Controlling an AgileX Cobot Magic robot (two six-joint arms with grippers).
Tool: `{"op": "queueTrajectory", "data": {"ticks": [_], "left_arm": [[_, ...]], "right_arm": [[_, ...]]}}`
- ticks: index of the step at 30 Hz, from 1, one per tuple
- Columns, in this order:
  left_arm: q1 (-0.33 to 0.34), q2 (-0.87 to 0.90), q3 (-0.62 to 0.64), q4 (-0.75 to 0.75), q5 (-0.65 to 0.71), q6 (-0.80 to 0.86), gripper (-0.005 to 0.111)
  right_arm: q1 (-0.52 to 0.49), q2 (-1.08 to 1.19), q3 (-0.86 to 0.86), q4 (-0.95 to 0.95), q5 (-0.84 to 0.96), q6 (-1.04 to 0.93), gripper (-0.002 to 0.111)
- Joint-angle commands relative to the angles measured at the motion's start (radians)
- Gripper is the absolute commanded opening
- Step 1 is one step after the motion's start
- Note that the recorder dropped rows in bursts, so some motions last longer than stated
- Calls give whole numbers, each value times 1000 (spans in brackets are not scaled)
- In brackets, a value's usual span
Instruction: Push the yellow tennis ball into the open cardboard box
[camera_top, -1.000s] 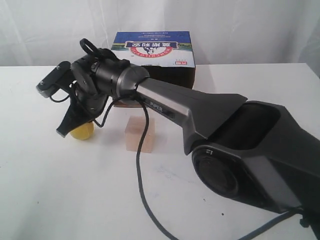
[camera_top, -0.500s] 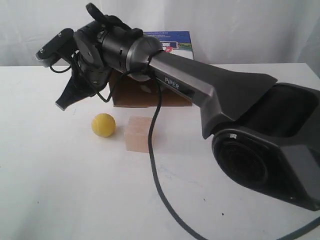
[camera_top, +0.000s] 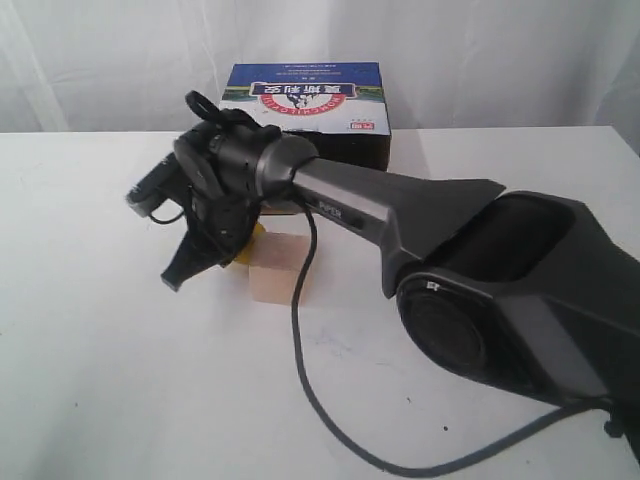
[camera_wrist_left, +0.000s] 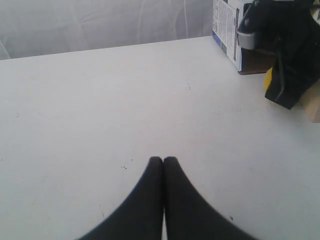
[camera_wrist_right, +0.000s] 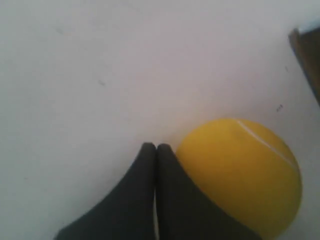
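Across the white counter (camera_top: 100, 380) your right arm (camera_top: 400, 215) reaches in from 4 o'clock toward the middle of the exterior view. At 12 o'clock on the counter stands the open cardboard box (camera_top: 305, 95), its blue, white and red panel facing the camera. Toward 6 o'clock from it sits a pale wooden cube (camera_top: 272, 272). You find the yellow tennis ball (camera_wrist_right: 240, 175) at the cube's 11 o'clock, between cube and box, outside the box and mostly hidden by the wrist. Your right tool (camera_wrist_right: 156, 146) is closed on nothing, one finger against the ball's side. Your left tool (camera_wrist_left: 163, 160) is closed too, empty, above the counter.
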Motion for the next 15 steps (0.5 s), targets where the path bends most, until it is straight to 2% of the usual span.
{"op": "queueTrajectory", "data": {"ticks": [1,6,8,15], "left_arm": [[-9,-5,3,-6,0,0,0],[-9,-5,3,-6,0,0,0],[-9,-5,3,-6,0,0,0],[-9,-5,3,-6,0,0,0]], "right_arm": [[-88,-24,-16,-113,-104,10,0],[-142,-112,-102,-178,-127,10,0],[-142,-139,-104,-116,-121,-20,0],[-116,-143,-99,-116,-25,-11,0]]}}
